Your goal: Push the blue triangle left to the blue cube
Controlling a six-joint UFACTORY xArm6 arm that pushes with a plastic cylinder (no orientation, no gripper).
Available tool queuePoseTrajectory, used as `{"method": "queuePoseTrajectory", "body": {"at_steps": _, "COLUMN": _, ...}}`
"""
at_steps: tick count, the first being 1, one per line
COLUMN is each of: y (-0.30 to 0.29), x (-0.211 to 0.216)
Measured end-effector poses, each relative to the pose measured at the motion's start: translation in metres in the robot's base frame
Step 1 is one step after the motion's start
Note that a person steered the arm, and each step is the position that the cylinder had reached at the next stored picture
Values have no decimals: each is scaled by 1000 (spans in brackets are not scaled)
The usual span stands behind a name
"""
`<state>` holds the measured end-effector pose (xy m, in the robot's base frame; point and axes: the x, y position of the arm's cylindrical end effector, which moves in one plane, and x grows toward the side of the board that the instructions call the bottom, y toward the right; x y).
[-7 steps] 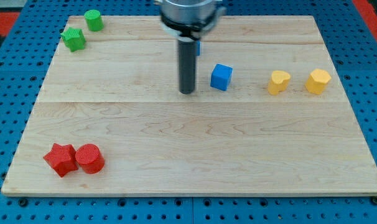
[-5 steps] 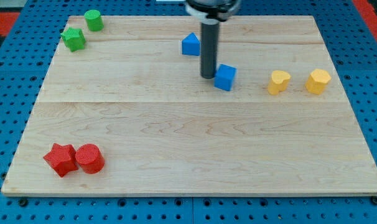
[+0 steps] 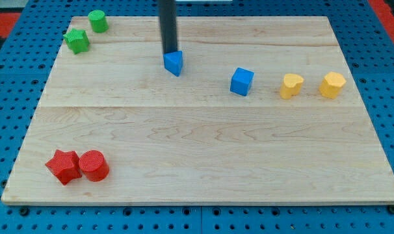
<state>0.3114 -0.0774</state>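
My tip (image 3: 169, 53), the lower end of the dark rod that serves as end effector, stands at the upper edge of the blue triangle (image 3: 174, 63), touching it or just short of it; the rod has no jaws, so it grasps nothing and only bears against things. The triangle lies just below the tip, toward the view's bottom, on the pale wooden worktop (image 3: 203, 149). The blue cube (image 3: 242, 82) sits to the tip's right and a little lower in the view, well apart from the triangle, so the triangle lies on the cube's left. Farther right of the tip, past the cube, are two yellow blocks, the nearer yellow block (image 3: 290, 85) and the farther yellow block (image 3: 332, 84), side by side but not touching. To the tip's left, near the view's top corner, rest a green cylinder (image 3: 97, 21) and a green star (image 3: 77, 41). Far below and left of the tip, a red star (image 3: 62, 166) touches a red cylinder (image 3: 93, 165).
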Motion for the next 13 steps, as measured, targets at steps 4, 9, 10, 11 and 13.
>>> {"method": "queuePoseTrajectory", "body": {"at_steps": 4, "y": 24, "x": 15}}
{"method": "queuePoseTrajectory", "body": {"at_steps": 9, "y": 58, "x": 23}}
{"method": "queuePoseTrajectory", "body": {"at_steps": 10, "y": 39, "x": 51}}
{"method": "queuePoseTrajectory", "body": {"at_steps": 11, "y": 24, "x": 49}}
{"method": "queuePoseTrajectory", "body": {"at_steps": 13, "y": 72, "x": 99}}
